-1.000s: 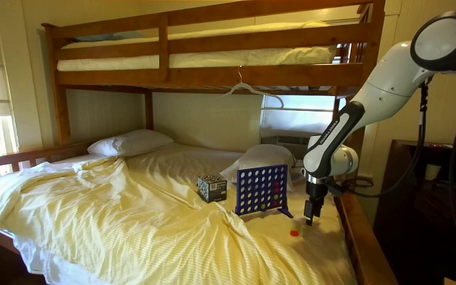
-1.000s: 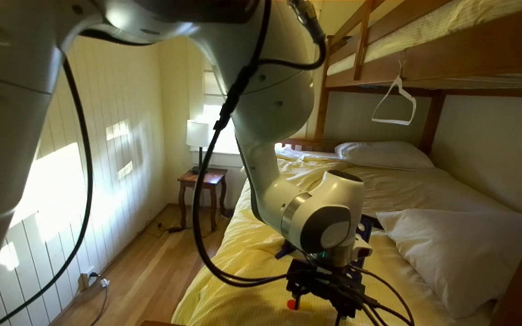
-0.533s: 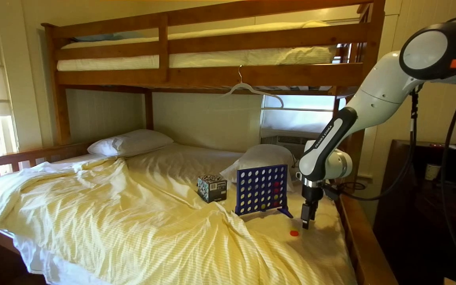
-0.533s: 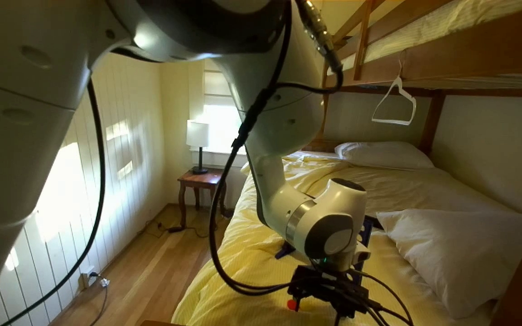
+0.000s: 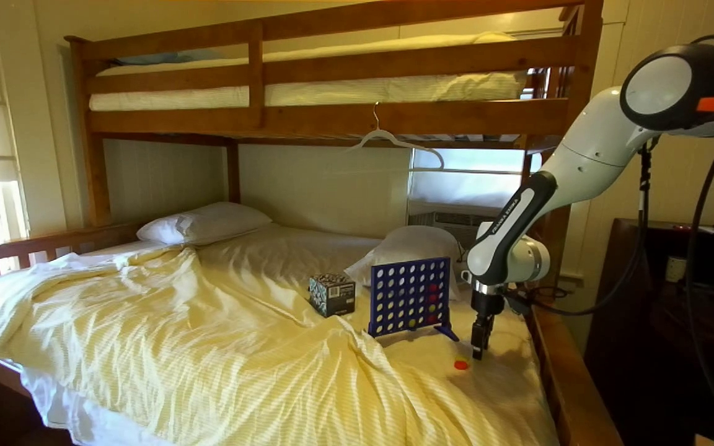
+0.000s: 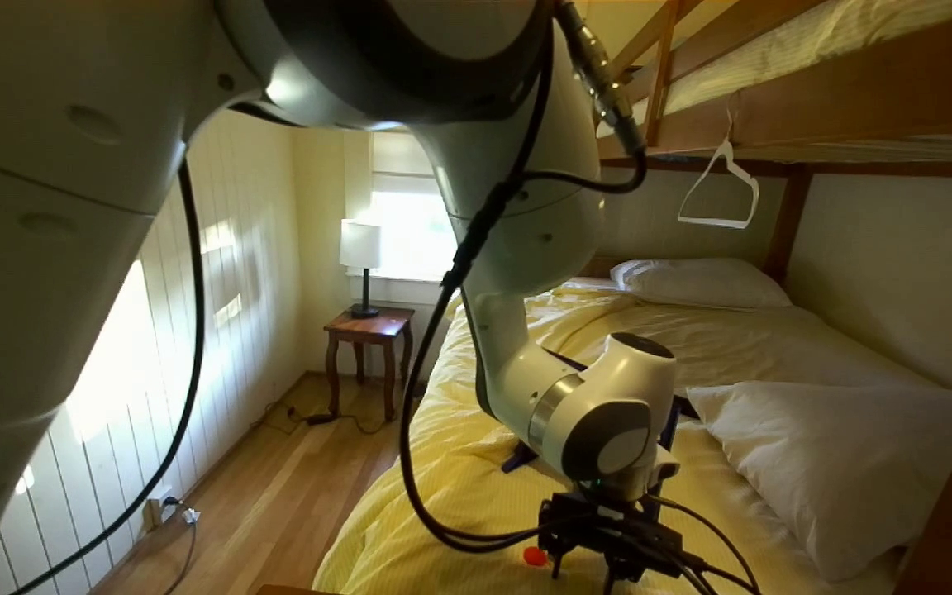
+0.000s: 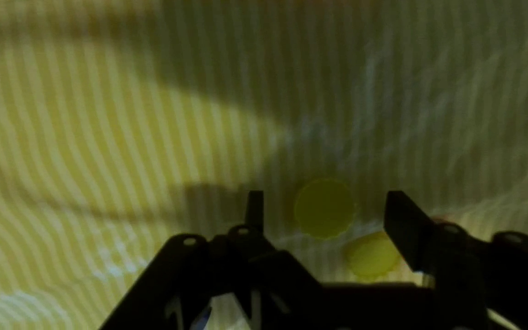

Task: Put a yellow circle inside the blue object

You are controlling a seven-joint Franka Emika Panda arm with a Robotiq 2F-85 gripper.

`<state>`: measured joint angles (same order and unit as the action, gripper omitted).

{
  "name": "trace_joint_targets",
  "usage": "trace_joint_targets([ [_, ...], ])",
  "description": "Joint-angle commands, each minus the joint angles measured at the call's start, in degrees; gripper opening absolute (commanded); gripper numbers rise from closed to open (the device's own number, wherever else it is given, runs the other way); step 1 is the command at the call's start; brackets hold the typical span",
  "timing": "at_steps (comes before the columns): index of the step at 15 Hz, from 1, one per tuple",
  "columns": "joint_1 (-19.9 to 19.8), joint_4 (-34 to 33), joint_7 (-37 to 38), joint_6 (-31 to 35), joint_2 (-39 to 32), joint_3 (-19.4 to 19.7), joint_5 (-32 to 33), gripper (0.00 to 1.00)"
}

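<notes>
In an exterior view, the arm [image 5: 586,152] extended from the right, its forearm sloping to a near-vertical wrist; the gripper [image 5: 481,353] pointed downward, low above the bedding [image 5: 258,359], near a red disc [image 5: 461,365] and the upright blue grid [image 5: 406,296]. In an exterior view, the arm arched from the upper left, carrying a black cable [image 6: 478,235], its lower links largely hiding the grid. In the wrist view, the fingers [image 7: 255,208] stood spread; a yellow disc [image 7: 325,209] appeared between them on the striped bedding, clear of both. A second yellow disc [image 7: 371,256] lay beside it, partly behind a finger.
</notes>
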<state>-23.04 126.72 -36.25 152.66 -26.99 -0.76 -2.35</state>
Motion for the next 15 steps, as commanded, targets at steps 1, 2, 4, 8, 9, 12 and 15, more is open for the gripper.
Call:
trace_joint_targets([
  [1, -1.2, -1.19, -2.58, 1.29, -1.34, -1.36, -1.99, 0.54],
  [2, -1.25, -1.21, -2.62, 1.52, -1.39, -1.49, -2.07, 0.51],
  [4, -1.36, -1.29, -2.76, 2.0, -1.58, -1.81, -2.18, 0.43],
  [8, -1.48, -1.16, -2.66, 4.16, -2.21, -2.38, -1.98, 0.52],
  [9, -1.55, -1.16, -2.62, 4.55, -2.36, -2.5, -1.87, 0.52],
  [12, -1.77, -1.14, -2.5, 5.46, -2.7, -2.9, -1.6, 0.42],
  [15, -2.11, -1.04, -2.52, 6.02, -2.87, -3.35, -1.55, 0.29],
])
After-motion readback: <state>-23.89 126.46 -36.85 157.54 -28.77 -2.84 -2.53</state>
